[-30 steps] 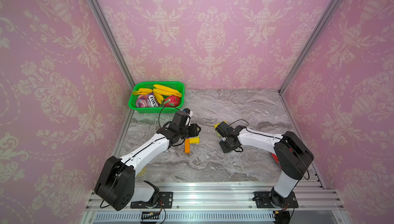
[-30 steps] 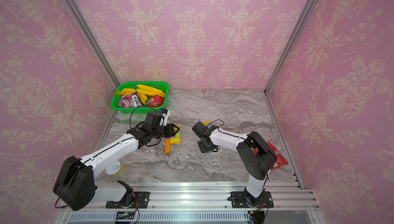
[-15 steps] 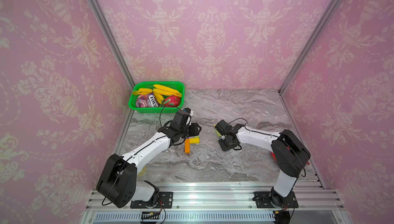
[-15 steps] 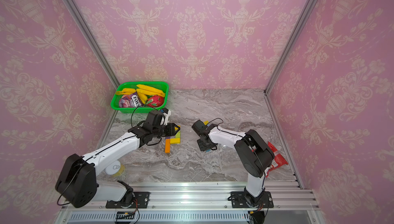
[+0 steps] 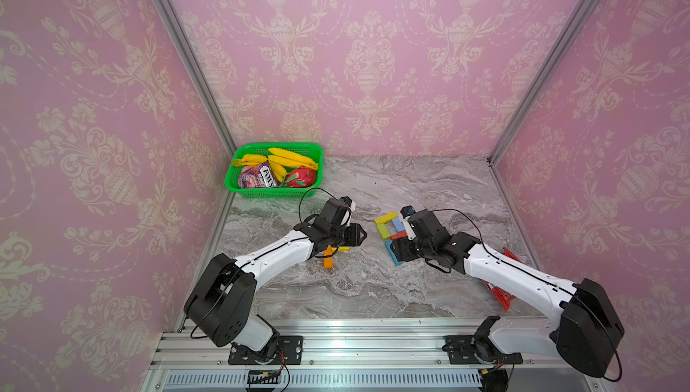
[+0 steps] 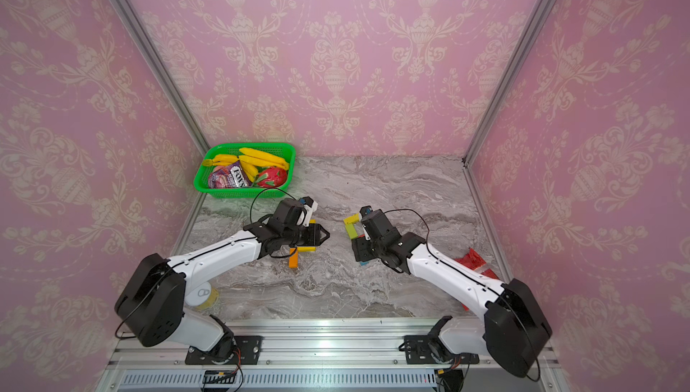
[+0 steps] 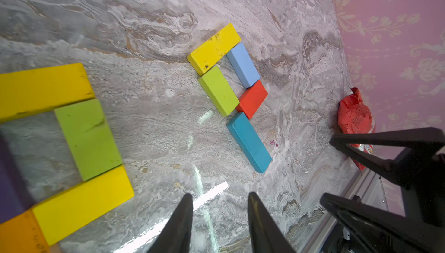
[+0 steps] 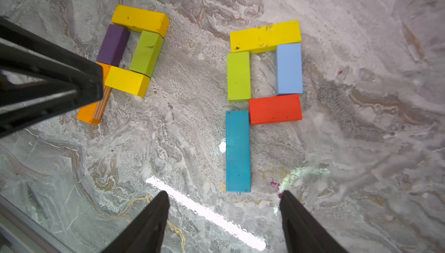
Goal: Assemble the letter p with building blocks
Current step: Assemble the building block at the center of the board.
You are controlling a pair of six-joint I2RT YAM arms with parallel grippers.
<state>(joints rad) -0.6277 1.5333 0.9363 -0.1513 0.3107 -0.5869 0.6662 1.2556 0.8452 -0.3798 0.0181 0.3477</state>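
**On the marble worktop: two loose letters, both arms close by**

Right of centre in a top view, the yellow block (image 8: 265, 36), light blue block (image 8: 289, 68), red block (image 8: 275, 108), lime block (image 8: 238, 76) and teal block (image 8: 238, 150) lie flat as a p. The right jaws are spread and empty just short of it. The left jaws are parted too, holding nothing, over a second p whose orange block (image 5: 328, 260) pokes out beneath that arm. Nothing joins these bricks, so I'd judge a low swing of either arm could knock a stem askew.
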